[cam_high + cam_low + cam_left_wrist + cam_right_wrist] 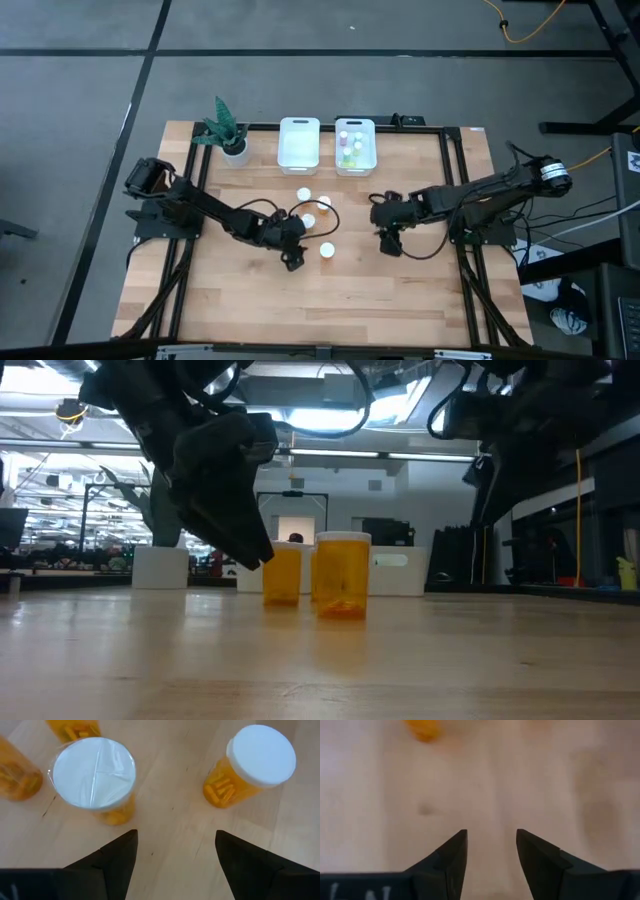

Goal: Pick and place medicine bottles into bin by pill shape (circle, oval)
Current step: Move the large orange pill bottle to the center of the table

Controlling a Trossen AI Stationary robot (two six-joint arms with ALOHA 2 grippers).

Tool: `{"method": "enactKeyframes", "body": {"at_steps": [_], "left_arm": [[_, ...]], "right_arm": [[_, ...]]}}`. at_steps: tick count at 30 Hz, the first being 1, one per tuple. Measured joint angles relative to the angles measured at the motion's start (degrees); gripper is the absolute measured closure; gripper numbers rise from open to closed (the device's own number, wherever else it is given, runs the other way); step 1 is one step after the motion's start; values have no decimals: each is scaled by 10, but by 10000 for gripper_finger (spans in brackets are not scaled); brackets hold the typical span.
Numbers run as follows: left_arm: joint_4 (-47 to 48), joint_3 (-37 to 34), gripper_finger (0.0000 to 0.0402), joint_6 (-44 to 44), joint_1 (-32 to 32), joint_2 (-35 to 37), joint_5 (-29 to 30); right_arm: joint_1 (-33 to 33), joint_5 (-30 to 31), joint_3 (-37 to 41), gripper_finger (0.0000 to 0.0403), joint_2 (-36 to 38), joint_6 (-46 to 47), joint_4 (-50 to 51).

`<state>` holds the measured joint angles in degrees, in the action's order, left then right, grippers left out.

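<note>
Item: medicine bottles, sorting in progress.

Placed: several small white-capped bottles with pale bodies (351,146) are seen inside the right bin (369,163) at the far side of the tabletop (400,290). The left bin (299,160) appears to hold nothing.

Outstanding: four orange bottles remain loose on the tabletop centre; two (304,195) (323,203) lie farther off, one (309,219) sits just beside the left gripper (292,258), one (327,250) stands to its right.

Left gripper: positioned low over the orange group, jaws wide apart, nothing held.

Right gripper (390,243): hovering right of centre over bare wood, jaws parted, nothing between them.

Assessment: roughly half sorted, judging by count; all orange bottles are left.
</note>
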<state>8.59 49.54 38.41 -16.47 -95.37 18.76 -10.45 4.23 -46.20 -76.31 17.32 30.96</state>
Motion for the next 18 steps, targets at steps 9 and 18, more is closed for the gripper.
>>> {"method": "enactKeyframes", "body": {"at_steps": [9, 18], "left_arm": [[1, 0, 143, 0, 0, 0, 1], [-4, 0, 143, -47, 0, 0, 1]], "right_arm": [[-52, -67, 68, 231, -39, 61, -266], [-88, -65, 68, 231, -127, 86, -353]]}}
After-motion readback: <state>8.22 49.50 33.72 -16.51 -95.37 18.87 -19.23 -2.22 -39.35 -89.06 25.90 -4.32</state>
